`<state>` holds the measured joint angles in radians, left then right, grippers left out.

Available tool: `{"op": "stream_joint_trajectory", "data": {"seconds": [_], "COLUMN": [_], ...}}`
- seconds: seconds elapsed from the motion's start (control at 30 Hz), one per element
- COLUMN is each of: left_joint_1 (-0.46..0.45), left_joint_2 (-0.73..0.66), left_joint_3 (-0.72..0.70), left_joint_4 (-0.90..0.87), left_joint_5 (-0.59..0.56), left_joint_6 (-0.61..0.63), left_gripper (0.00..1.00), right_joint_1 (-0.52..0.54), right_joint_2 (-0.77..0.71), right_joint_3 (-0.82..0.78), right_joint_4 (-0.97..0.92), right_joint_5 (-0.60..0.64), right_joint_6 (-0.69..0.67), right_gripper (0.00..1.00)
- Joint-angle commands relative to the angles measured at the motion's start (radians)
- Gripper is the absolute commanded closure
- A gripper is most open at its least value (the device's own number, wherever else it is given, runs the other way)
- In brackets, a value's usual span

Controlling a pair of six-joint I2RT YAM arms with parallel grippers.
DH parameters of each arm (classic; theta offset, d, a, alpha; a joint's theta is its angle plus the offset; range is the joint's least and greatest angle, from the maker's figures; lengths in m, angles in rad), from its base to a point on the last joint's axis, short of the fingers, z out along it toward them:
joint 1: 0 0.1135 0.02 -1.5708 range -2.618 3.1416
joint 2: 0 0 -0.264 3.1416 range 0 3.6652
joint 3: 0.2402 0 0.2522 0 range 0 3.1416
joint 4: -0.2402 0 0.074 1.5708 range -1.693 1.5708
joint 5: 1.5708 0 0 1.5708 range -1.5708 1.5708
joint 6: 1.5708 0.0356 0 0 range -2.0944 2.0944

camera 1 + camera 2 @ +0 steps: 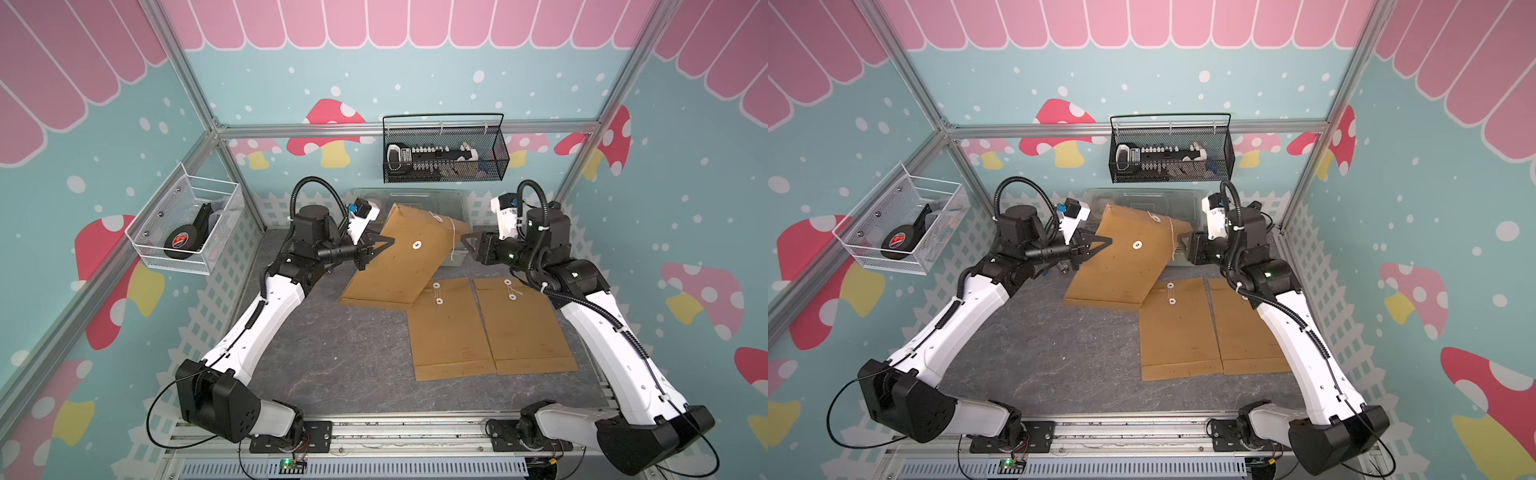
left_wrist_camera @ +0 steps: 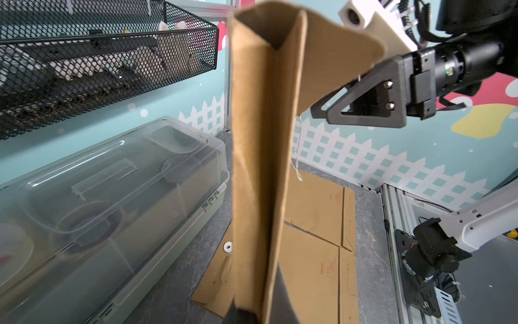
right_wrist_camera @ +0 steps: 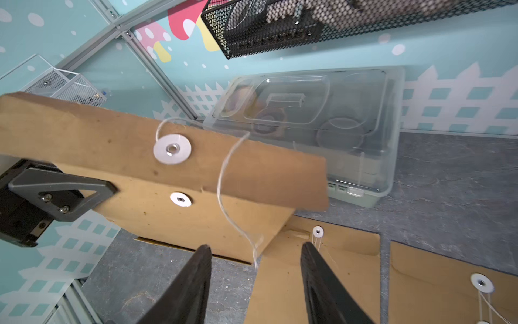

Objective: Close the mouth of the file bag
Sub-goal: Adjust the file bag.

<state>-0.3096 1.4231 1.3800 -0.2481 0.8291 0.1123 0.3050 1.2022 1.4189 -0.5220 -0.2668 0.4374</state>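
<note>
1. A grey, stone-patterned table [image 1: 332, 365] sits inside teal walls [image 1: 374, 75] printed with mushrooms. At the back is a clear lidded box [image 3: 336, 126], with a black mesh basket [image 1: 444, 166] on the wall above it.
2. The file bag [image 1: 409, 262] is raised and tilted. Its bottom edge hangs above the table, and its top end is up in front of the clear box. One lower corner overlaps the nearer of two other bags, [image 1: 451, 332] and [image 1: 523, 332], which lie flat side by side.
3. The left gripper [image 1: 380, 243] is clamped on the bag's side edge near the top (the right wrist view shows one finger [image 3: 84, 190] pressed flat on the paper).
4. The flap [image 3: 112, 129] is folded over the front. It carries a white disc [image 3: 172, 148], and a second disc [image 3: 180, 199] sits on the body just below the flap's edge.
5. The string [image 3: 224, 174] runs from the upper disc, loops over the flap and hangs loose. It is not wound around the lower disc.
6. The right gripper [image 3: 255, 245] is just beside the bag's other edge, its jaws apart and holding nothing. The string's free end dangles in the gap between them, touching neither finger.
</note>
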Motion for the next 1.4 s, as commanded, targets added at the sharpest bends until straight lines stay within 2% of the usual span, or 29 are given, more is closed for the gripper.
{"op": "stream_joint_trajectory", "data": {"seconds": [0.0,0.2,0.4,0.53,0.73,0.83,1.07,1.17,1.37], "left_joint_1": [0.001,-0.009,-0.017,-0.019,-0.015,-0.007,-0.002,-0.002,-0.002], "left_joint_2": [-0.021,-0.022,-0.022,-0.024,-0.035,-0.038,-0.074,-0.091,-0.068], "left_joint_3": [0.03,0.036,0.039,0.037,0.034,0.026,0.007,0.001,0.01], "left_joint_4": [0.026,0.029,0.03,0.03,0.019,0.017,-0.041,-0.101,-0.155], "left_joint_5": [-0.009,0.006,0.018,0.022,-0.046,-0.092,-0.102,-0.109,-0.233], "left_joint_6": [0.008,-0.008,-0.022,-0.028,-0.016,0.001,0.118,0.179,0.187], "left_gripper": [1.0,1.0,1.0,1.0,1.0,1.0,1.0,1.0,1.0], "right_joint_1": [-0.004,0.046,0.063,0.087,0.098,0.097,0.076,0.063,0.058], "right_joint_2": [-0.045,-0.055,0.029,0.075,0.066,0.041,0.107,0.133,0.094], "right_joint_3": [-0.071,-0.208,-0.21,-0.203,-0.155,-0.129,0.108,0.197,0.248], "right_joint_4": [0.125,0.316,0.418,0.471,0.4,0.324,0.025,-0.033,0.006], "right_joint_5": [-0.007,0.016,0.031,0.076,0.139,0.149,0.245,0.262,0.133], "right_joint_6": [0.02,0.048,0.046,0.038,-0.018,-0.05,-0.173,-0.194,-0.167], "right_gripper": [0.47,0.45,0.45,0.5,0.88,0.97,1.0,1.0,1.0]}}
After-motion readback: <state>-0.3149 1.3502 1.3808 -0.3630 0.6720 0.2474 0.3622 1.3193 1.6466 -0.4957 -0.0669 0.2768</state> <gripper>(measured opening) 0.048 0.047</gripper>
